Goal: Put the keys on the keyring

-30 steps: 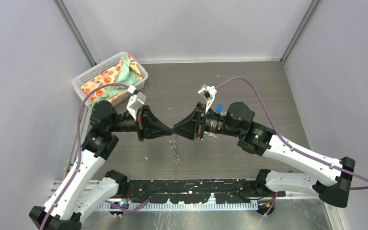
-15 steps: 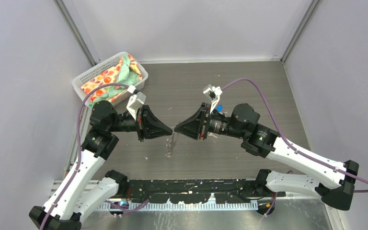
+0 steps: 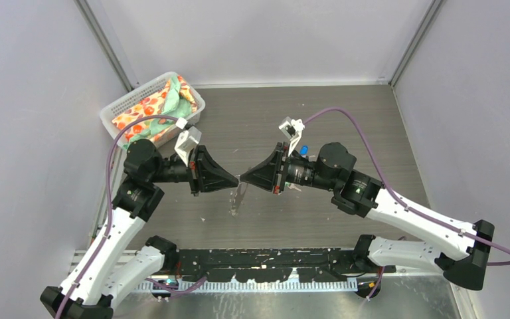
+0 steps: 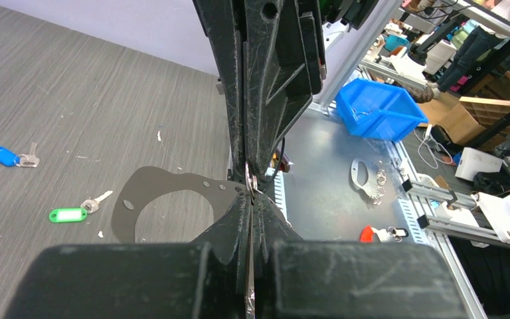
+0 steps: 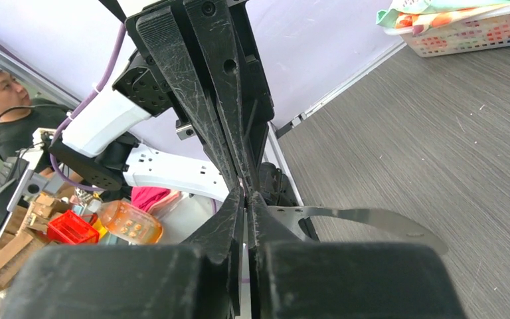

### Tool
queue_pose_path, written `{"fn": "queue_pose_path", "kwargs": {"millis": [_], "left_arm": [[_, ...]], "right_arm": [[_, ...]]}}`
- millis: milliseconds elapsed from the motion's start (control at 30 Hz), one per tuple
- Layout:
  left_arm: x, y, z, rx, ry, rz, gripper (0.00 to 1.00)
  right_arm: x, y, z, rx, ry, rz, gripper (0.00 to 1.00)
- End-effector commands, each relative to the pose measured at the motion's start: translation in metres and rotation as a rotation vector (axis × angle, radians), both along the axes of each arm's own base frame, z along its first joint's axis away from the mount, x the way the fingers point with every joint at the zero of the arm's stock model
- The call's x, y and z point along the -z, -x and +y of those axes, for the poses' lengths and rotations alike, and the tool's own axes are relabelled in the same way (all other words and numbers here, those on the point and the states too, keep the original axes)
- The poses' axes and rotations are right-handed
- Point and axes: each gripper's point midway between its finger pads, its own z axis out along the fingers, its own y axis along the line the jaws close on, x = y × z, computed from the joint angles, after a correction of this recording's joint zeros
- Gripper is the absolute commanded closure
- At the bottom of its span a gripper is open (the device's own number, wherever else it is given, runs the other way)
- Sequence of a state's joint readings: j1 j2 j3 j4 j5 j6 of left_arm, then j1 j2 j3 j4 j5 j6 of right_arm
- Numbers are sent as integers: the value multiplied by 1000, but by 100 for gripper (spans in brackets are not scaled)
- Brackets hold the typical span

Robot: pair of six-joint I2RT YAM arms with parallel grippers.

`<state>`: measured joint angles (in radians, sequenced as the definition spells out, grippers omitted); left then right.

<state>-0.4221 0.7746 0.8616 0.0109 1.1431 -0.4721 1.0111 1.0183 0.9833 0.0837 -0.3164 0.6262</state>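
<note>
Keyring (image 4: 166, 181), a thin grey metal loop with small holes along its band, hung in the air over the middle of the table (image 3: 345, 113), at the spot where the two arms met tip to tip. The left gripper (image 4: 251, 203) had its jaws pressed fully together, and the loop's edge ran into their tips, so it appeared to be pinching the keyring, though the contact itself was hard to make out. A small bright metal link showed right at the meeting point of the two sets of fingertips.

The right gripper (image 5: 244, 199) faced the left one head-on, its tips touching or just beside the other's. Its jaws stood almost together with only a thin slit between them, and I could not tell whether they had closed on the loop or merely sat beside it. In the right wrist view the loop showed as a shiny strip curving away from behind those fingers.

Both keys lay loose on the table, neither threaded on the loop. The blue-tagged key (image 4: 8, 157) rested farther from the grippers, and the green-tagged key (image 4: 73, 213) lay nearer, close to the loop's outer edge as the left wrist camera saw it. The two keys were apart from each other.

A white mesh basket (image 3: 116, 109) holding patterned cloth (image 3: 149, 105) sat in the far left corner.
</note>
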Motion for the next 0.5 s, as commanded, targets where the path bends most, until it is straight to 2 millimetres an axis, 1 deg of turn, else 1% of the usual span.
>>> {"fn": "queue_pose_path", "kwargs": {"millis": [0,100,133,167,200,233,267,333,367,433,467], "left_arm": [[-23,-1,2,-20,46,-92,100],[-22,-3,1,-24,38,-94,100],[-20,-3,1,-21,28,-97,99],[-15,-3,2,-14,7,-89,96],[-9,-2,2,-5,-19,-87,89],[-4,-1,3,0,-45,-86,78],[2,0,5,4,-72,-88,69],[12,2,8,13,-115,-105,57],[14,3,9,19,-128,-133,53],[19,8,12,44,-146,-169,48],[21,9,12,55,-153,-185,48]], "right_arm": [[-12,2,5,-26,-29,-20,99],[-7,4,7,-44,15,-13,99],[-6,4,6,-46,35,-17,99],[0,4,4,-45,75,-10,99],[4,5,1,-43,117,-10,99],[5,4,-2,-38,154,-17,99],[10,4,-6,-33,203,-13,99],[12,6,-13,-36,280,-21,99],[13,7,-17,-41,315,-20,99],[11,11,-22,-64,371,-24,99],[19,12,-24,-77,418,-16,99]]}}
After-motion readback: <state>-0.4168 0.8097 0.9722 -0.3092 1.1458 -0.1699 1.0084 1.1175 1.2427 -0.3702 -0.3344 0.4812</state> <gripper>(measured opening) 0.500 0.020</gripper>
